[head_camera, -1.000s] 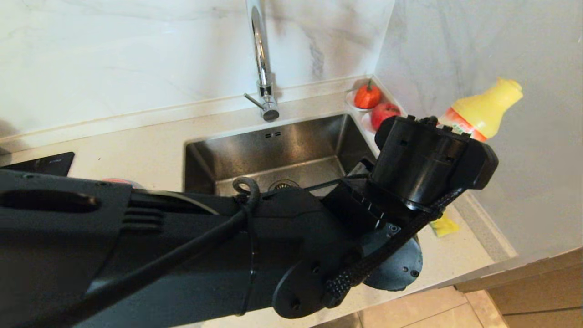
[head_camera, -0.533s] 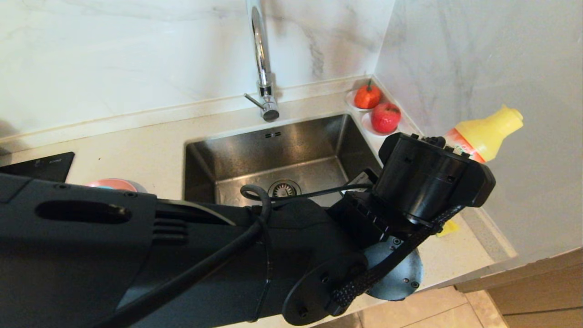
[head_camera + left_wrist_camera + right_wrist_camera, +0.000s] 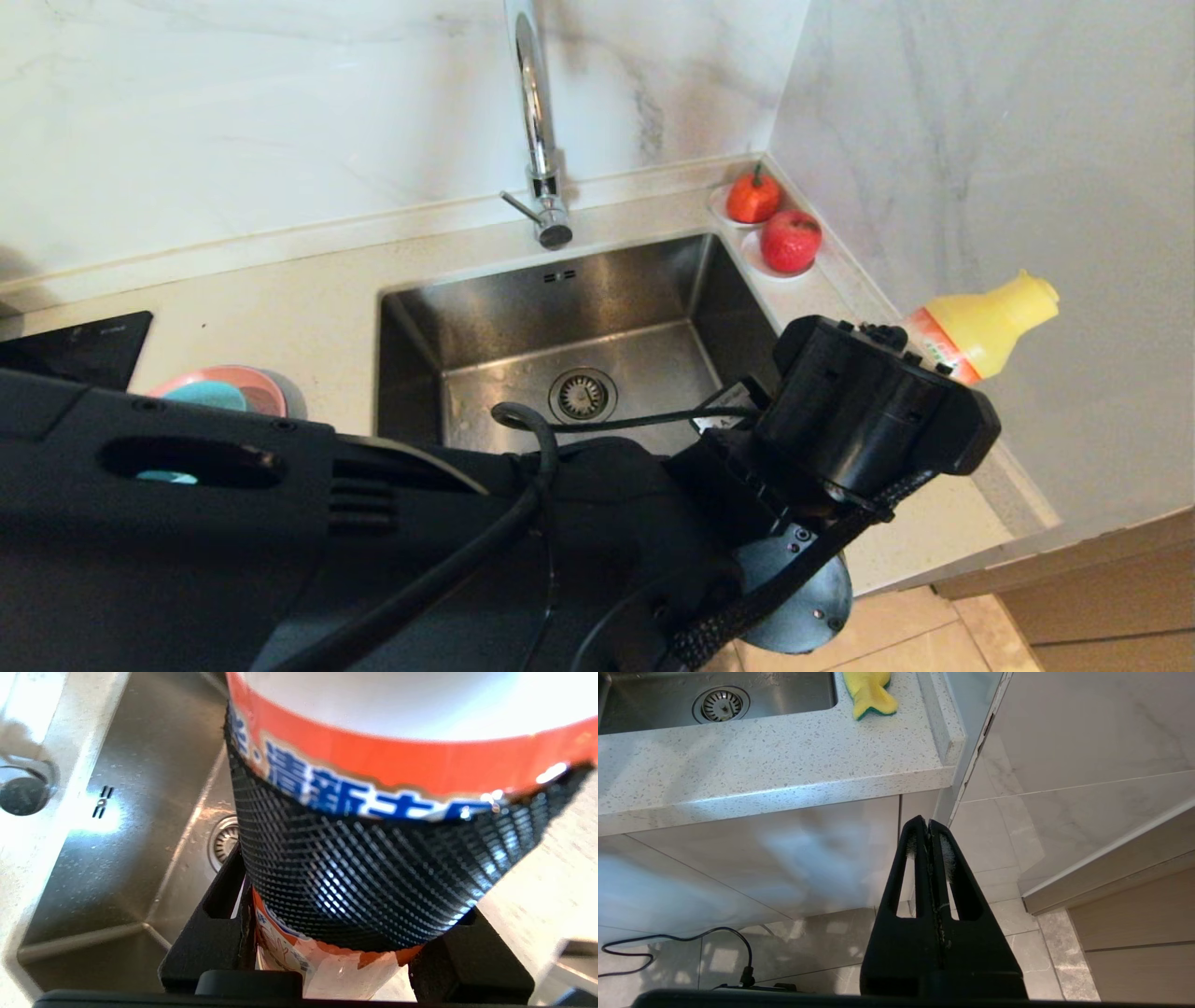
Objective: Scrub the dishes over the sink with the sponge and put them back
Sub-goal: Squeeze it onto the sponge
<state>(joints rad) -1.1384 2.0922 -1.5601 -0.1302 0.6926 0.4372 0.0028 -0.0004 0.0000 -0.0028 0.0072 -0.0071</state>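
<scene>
Sink [image 3: 523, 308] bare; bottle [image 3: 990, 327] in left gripper [image 3: 345, 877]

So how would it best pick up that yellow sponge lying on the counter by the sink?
Probably from above, jaws across the sponge's narrower width. It lies flat on the counter, bent and pinched at the waist, so the top is the open side.

You get readable text in 1 spot only: the bottle [image 3: 397, 756] in the left wrist view. Its orange label band carries blue Chinese characters with white outline; 清新 reads clearly, the characters either side are cut off or hidden by the finger pad. Small print lower on the label is too blurred to read. In the head view the label is too small to read.
</scene>
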